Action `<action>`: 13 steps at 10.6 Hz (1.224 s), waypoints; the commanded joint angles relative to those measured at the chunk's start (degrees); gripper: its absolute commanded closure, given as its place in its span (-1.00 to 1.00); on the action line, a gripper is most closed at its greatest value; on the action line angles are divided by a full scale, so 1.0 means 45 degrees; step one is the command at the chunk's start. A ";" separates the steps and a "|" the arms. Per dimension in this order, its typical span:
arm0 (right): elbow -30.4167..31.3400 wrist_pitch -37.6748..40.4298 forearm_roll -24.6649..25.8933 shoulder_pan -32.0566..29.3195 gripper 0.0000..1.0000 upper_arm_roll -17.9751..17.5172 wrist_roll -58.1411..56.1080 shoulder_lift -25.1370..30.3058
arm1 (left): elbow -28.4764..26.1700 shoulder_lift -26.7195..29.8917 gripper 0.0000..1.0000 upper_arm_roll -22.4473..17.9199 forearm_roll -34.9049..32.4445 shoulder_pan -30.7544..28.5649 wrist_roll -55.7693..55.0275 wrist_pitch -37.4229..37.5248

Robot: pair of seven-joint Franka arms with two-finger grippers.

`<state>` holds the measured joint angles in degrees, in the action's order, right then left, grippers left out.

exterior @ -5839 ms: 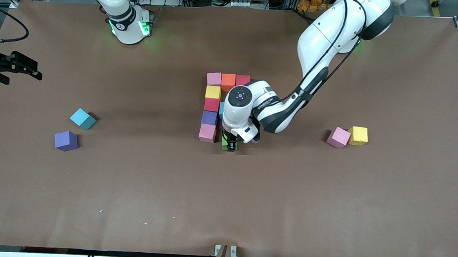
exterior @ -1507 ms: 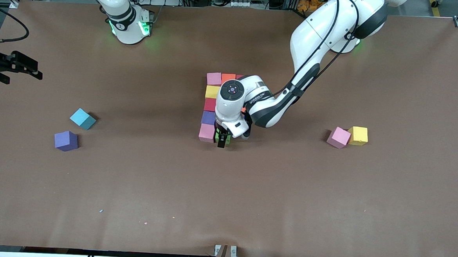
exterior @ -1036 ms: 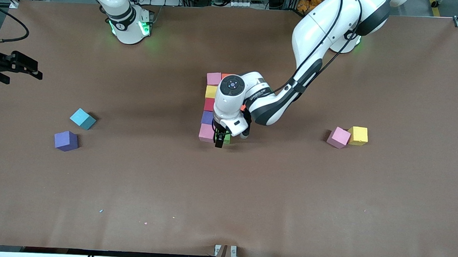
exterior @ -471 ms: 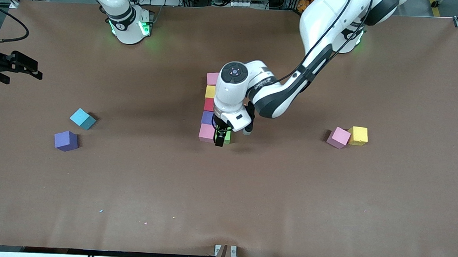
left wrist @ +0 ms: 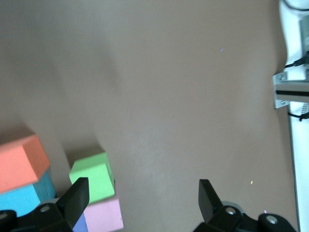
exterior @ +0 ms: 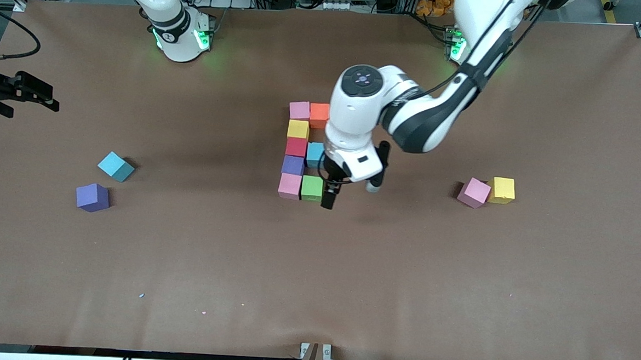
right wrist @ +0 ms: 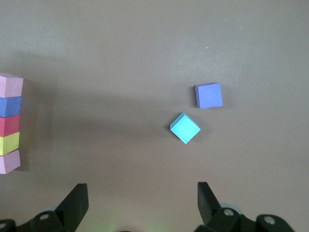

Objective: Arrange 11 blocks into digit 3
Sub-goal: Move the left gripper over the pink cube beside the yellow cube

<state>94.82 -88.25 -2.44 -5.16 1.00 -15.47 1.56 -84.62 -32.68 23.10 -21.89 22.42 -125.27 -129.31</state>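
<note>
So far you have part of the digit 3 (exterior: 303, 151) laid out mid-surface: a spine of five blocks running toward the front camera, pink block (exterior: 299, 110), yellow block (exterior: 298, 129), red block (exterior: 296, 146), purple block (exterior: 293, 165) and a second pink block (exterior: 290, 186). Toward the left arm's end, an orange block (exterior: 319, 115) touches the farthest pink one, a light blue block (exterior: 315, 154) sits beside the red and purple ones, and a green block (exterior: 312, 188) touches the nearest pink one.

Your left pincer (exterior: 335, 194) hangs well above the surface beside the green block, on the side toward the left arm's end, its jaws spread wide and holding nothing; the left wrist view shows bare surface between its fingers (left wrist: 206, 199). No writing on that arm can be read.

Four loose blocks lie well apart from the figure: a loose pink block (exterior: 474, 192) touching a loose yellow block (exterior: 501, 190) toward the left arm's end, and a loose light blue block (exterior: 115, 166) near a loose purple block (exterior: 92, 197) toward the right arm's end.

Your right pincer (right wrist: 140, 205) waits high over the right arm's end of the brown surface (exterior: 315, 278), jaws wide and empty, with those two loose blocks below it.
</note>
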 commanded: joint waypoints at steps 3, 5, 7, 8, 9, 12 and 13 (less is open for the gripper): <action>-0.0290 0.0254 0.0152 -0.0221 -1.00 -0.0183 0.0118 -0.0111 | -0.1799 0.1577 -1.00 0.0742 0.0430 -0.1988 0.5186 0.1288; -0.0290 0.0235 0.0152 -0.0221 -1.00 -0.0183 0.0118 -0.0111 | -0.1858 0.1578 -1.00 0.1658 0.0489 -0.3508 0.7883 0.2326; -0.0290 0.0255 0.0152 -0.0221 -1.00 -0.0183 0.0118 -0.0111 | -0.2402 0.1733 -1.00 0.2907 0.0470 -0.5576 1.1123 0.2817; -0.0290 0.0313 0.0152 -0.0221 -1.00 -0.0183 0.0118 -0.0111 | -0.2793 0.1811 -1.00 0.3571 0.0470 -0.6825 1.2705 0.2818; -0.0309 0.0313 0.0171 -0.0221 -1.00 -0.0164 0.0118 -0.0092 | -0.3183 0.1947 -1.00 0.4100 0.0470 -0.7959 1.4326 0.2818; -0.0387 0.0371 0.0152 -0.0397 -1.00 -0.0163 0.0099 -0.0092 | -0.4258 0.1949 -1.00 0.5352 0.0431 -1.0424 1.9073 0.2818; -0.0407 0.0391 0.0152 -0.0397 -1.00 -0.0183 0.0099 -0.0111 | -0.4725 0.1968 -1.00 0.5374 0.0334 -1.0721 2.0539 0.2702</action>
<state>94.58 -87.82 -2.36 -5.62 1.21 -15.46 1.55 -101.32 -26.36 45.80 -21.10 -23.35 -40.39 -116.72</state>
